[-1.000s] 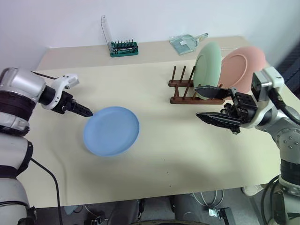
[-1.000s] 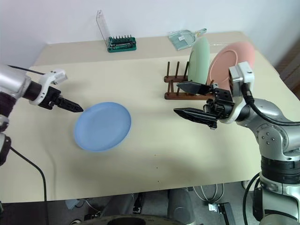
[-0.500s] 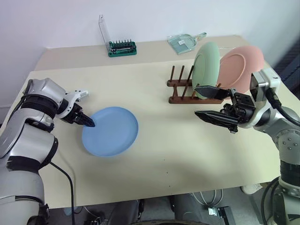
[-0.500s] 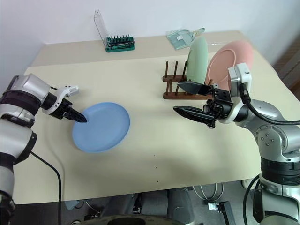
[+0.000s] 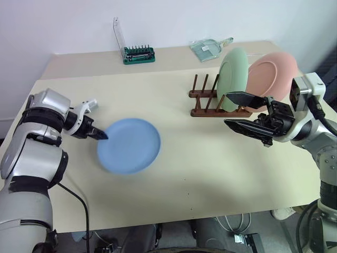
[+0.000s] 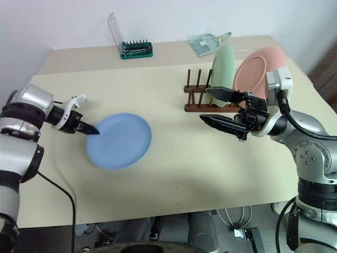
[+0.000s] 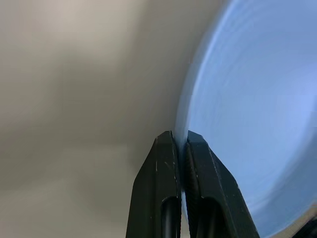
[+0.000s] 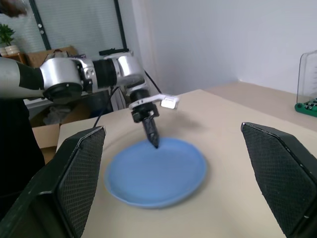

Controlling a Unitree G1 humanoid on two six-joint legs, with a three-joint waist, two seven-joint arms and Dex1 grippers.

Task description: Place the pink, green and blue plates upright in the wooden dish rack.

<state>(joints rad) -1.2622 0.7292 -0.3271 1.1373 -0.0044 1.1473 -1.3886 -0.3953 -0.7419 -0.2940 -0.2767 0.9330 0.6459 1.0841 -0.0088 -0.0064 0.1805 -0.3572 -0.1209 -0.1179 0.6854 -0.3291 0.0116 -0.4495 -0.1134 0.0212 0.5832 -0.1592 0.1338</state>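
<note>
I had the green plate point(image 5: 233, 72) and pink plate point(image 5: 271, 74) upright in the rack point(image 5: 209, 103); my left pincer point(image 5: 100, 135) clamped the blue plate's point(image 5: 129, 153) rim, right pincer point(image 5: 246, 113) apart.

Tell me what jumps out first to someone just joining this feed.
The blue plate near the table's left side, its rim pinched by the shut left hand. Next, the green plate and pink plate standing upright in the wooden rack on the right, with the open right hand in front.
</note>
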